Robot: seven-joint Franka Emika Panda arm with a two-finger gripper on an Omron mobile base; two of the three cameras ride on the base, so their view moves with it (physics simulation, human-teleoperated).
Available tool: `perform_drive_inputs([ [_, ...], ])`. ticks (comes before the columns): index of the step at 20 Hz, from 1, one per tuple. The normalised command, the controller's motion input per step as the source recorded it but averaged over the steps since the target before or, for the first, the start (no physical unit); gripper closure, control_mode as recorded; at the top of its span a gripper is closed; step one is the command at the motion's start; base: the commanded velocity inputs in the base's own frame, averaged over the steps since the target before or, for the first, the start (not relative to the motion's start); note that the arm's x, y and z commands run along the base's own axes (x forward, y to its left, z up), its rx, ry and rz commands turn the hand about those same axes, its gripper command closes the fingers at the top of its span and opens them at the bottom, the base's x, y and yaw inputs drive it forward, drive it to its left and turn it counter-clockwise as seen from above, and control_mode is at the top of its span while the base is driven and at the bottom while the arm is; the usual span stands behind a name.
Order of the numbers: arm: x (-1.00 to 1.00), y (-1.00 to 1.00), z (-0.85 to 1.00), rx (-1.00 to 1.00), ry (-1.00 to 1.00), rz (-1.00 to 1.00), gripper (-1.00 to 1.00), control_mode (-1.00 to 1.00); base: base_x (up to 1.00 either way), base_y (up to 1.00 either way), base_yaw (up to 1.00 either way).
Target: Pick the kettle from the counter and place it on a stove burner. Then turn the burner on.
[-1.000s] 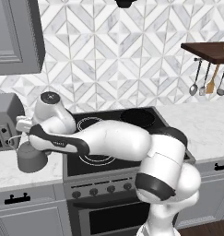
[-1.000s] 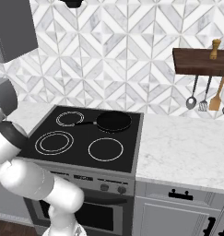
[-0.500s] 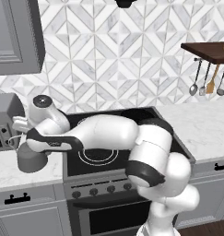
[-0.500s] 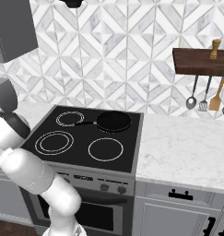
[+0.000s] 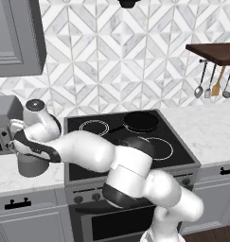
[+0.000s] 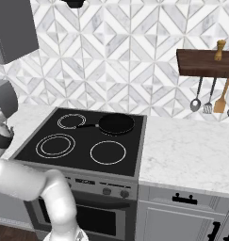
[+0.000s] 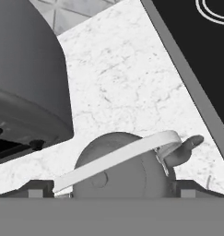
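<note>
Entry, places given relative to the cooktop (image 6: 83, 146).

1. Gripper (image 7: 111, 192). Stood directly above the kettle, on the counter side of the cooktop's left edge. Fingers spread wide, one tip (image 7: 36, 190) on each side of the kettle, nothing held. Judged to be set astride the handle so that closing would catch it.

2. Kettle (image 7: 120, 173). Dark grey, squat, upright on the counter (image 7: 127, 87), just left of the cooktop and apart from it. Thin arched handle (image 7: 118, 159) ran across the top between the finger tips; spout (image 7: 182, 150) pointed toward the cooktop edge. In the left base view it showed as a grey body (image 5: 33, 163) under the arm's wrist. Not yet lifted.

3. Grey appliance (image 7: 26, 73). Large rounded dark body, on the counter farther left of the cooktop, near the kettle; kind could not be told. Judged a collision risk when lifting.

4. Stove burner (image 6: 55, 145). Bold double ring at the cooktop's front left, bare, hence the nearest landing spot for the kettle.

5. Frying pan (image 6: 116, 124). Flat, black, on the cooktop's rear right circle, well apart from the burner.

6. Knobs (image 6: 115, 192). Row on the front panel below the cooktop, untouched.

7. Utensil rack (image 6: 205, 63). On the wall, far right of the cooktop.
</note>
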Motion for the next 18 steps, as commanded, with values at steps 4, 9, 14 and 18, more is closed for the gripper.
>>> perform_drive_inputs([
  [4, 0.36, 0.19, -0.31, -0.01, 0.04, -0.11, -1.0, -1.0, 0.0, 0.0, 0.0],
  [9, 0.24, 0.19, -0.39, -0.05, 0.04, -0.08, -1.0, -1.0, 0.0, 0.0, 0.0],
  [14, -0.01, 0.05, -0.07, -0.02, -0.05, -0.03, -1.0, -1.0, 0.0, 0.0, 0.0],
  [18, 0.03, 0.0, 0.0, 0.0, -0.04, -0.02, -1.0, -1.0, 0.0, 0.0, 0.0],
])
